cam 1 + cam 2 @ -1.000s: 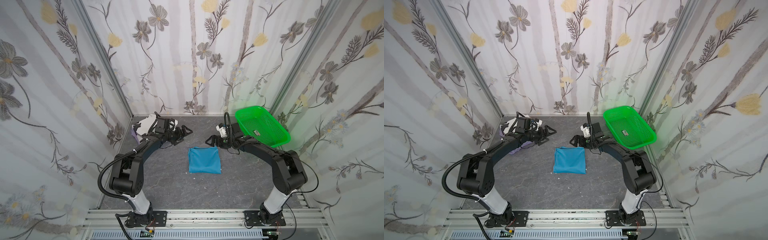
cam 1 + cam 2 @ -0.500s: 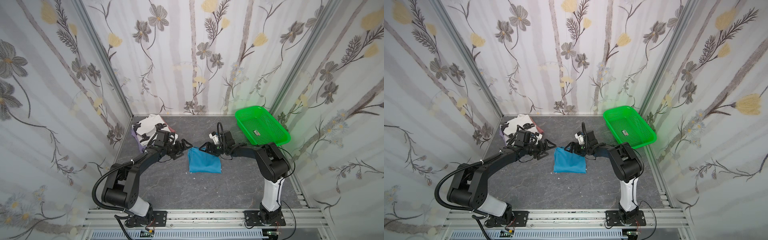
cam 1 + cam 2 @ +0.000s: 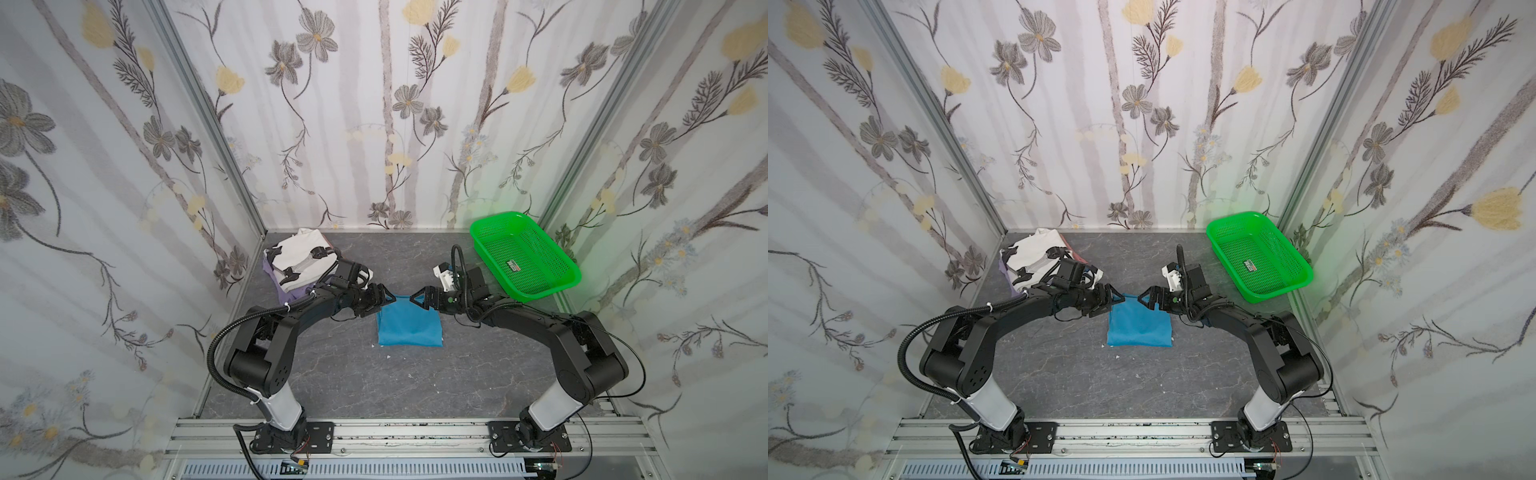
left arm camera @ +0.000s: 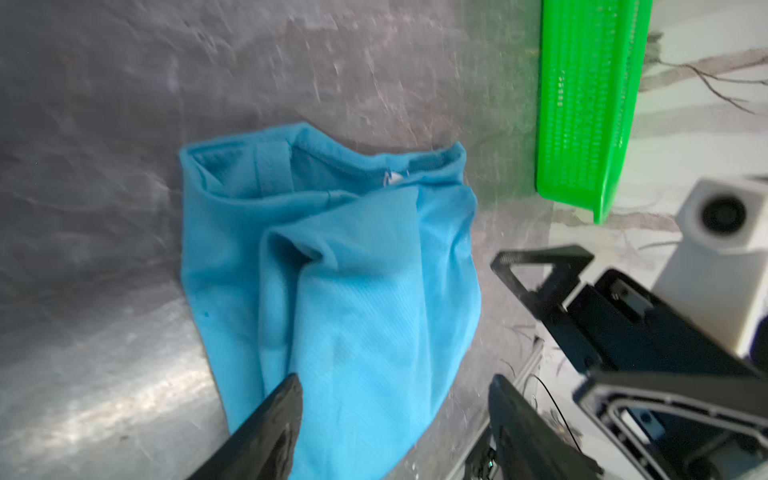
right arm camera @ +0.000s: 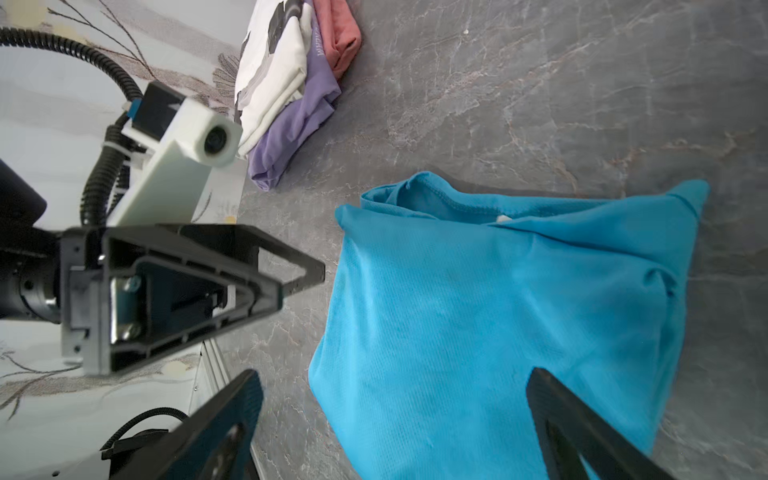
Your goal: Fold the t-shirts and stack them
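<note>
blue knit t-shirt (image 3: 409, 328), roughly folded square, lying mid grey table (image 3: 332, 374) between both arms; far edge bunched. soft, light, limp; likely sags and unfolds if lifted at one point. best taken at both far corners. left gripper (image 3: 386, 300), right gripper (image 3: 415, 300): jaws spread, nothing pinched. folded stack (image 3: 301, 259) far left.

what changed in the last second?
The left gripper and right gripper swung in from farther back to the far corners of the blue shirt, jaws apart over its edge; no firm grip visible. The shirt, the folded stack and the green basket have not moved.
</note>
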You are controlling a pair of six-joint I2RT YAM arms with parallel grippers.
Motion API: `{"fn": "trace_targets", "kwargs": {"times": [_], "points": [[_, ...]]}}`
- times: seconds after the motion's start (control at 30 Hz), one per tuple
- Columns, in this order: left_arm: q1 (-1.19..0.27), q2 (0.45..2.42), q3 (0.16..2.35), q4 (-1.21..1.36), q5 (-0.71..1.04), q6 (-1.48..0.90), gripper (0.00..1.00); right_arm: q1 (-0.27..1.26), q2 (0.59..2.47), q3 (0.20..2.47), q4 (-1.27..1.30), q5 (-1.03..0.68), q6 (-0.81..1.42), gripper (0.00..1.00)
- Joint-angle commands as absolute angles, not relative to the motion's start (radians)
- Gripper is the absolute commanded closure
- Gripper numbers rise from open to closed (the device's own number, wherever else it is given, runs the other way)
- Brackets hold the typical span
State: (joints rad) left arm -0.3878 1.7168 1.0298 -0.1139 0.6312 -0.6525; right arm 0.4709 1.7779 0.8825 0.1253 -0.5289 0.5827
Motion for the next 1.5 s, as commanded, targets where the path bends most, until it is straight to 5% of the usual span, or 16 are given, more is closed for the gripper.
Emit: {"fn": "trace_targets", "kwargs": {"times": [0.0,0.1,0.3,0.77,1.17,1.37,1.47], "points": [[-0.387,1.747,1.062,-0.091,0.598,-0.635,0.40,0.467,1.722,0.850,0.143,-0.483,0.586,0.00],[-0.390,1.785,1.095,-0.002,0.682,-0.683,0.46,0.453,1.688,0.819,0.138,-0.474,0.587,0.00],[-0.435,1.838,1.119,0.206,0.823,-0.812,0.41,0.406,1.638,0.753,0.188,-0.483,0.617,0.00],[-0.355,1.977,0.961,0.419,0.763,-0.926,0.35,0.406,1.751,0.773,0.279,-0.563,0.650,0.00],[-0.310,1.742,0.932,0.148,0.706,-0.757,0.02,0.446,1.849,0.943,0.233,-0.592,0.626,0.00],[-0.318,1.652,0.864,-0.017,0.685,-0.696,0.00,0.472,1.916,0.975,0.224,-0.615,0.631,0.00],[-0.332,1.593,0.824,-0.104,0.646,-0.654,0.02,0.488,1.886,0.960,0.105,-0.461,0.608,0.00]]}}
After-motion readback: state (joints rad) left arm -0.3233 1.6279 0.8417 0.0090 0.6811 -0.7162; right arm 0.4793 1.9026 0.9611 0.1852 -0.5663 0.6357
